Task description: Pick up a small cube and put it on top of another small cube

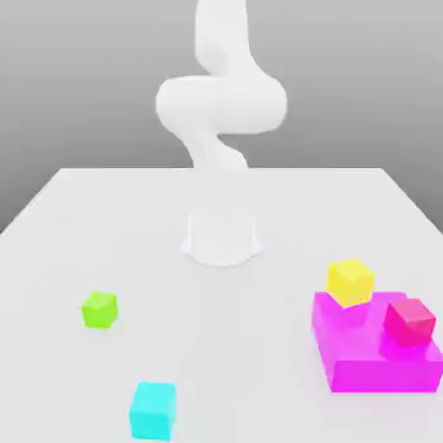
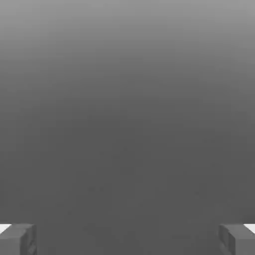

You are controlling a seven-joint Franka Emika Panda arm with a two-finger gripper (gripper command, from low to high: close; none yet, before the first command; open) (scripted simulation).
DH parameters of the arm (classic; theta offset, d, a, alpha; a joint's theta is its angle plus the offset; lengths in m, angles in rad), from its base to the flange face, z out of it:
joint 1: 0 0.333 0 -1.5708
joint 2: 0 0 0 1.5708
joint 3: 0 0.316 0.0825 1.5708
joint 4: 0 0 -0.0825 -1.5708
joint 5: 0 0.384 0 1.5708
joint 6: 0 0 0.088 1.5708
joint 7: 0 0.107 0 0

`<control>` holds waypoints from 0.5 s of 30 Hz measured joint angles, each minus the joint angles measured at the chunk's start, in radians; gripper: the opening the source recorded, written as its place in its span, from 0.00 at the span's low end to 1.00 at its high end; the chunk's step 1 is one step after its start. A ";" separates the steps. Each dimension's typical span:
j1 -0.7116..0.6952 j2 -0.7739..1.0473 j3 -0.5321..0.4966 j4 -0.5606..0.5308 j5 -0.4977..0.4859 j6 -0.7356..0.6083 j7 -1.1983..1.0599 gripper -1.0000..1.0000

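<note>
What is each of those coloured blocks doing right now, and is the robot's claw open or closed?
cyan cube: resting alone on the table, untouched.
lime-green cube: resting alone on the table.
yellow cube: sits at the magenta block's far edge.
magenta block: flat on the table.
pink-red cube: sitting on the magenta block.
gripper: open, holding nothing.

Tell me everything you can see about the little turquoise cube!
The cyan cube is a plain, bright turquoise block with flat, matte-looking faces and no markings. It sits flat on the white table, turned slightly so a top face and two sides show. It is near the front edge, toward the exterior view's left, standing alone: nothing touches it but the table. The lime-green cube is its closest neighbour, well apart.
</note>
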 joint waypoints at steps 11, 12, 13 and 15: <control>0.008 0.405 -0.079 -0.076 0.049 0.165 -0.080 0.50; 0.008 0.441 -0.085 -0.083 0.053 0.180 -0.088 0.50; 0.007 0.478 -0.090 -0.090 0.058 0.195 -0.096 0.50; 0.004 0.550 -0.100 -0.103 0.068 0.225 -0.110 0.50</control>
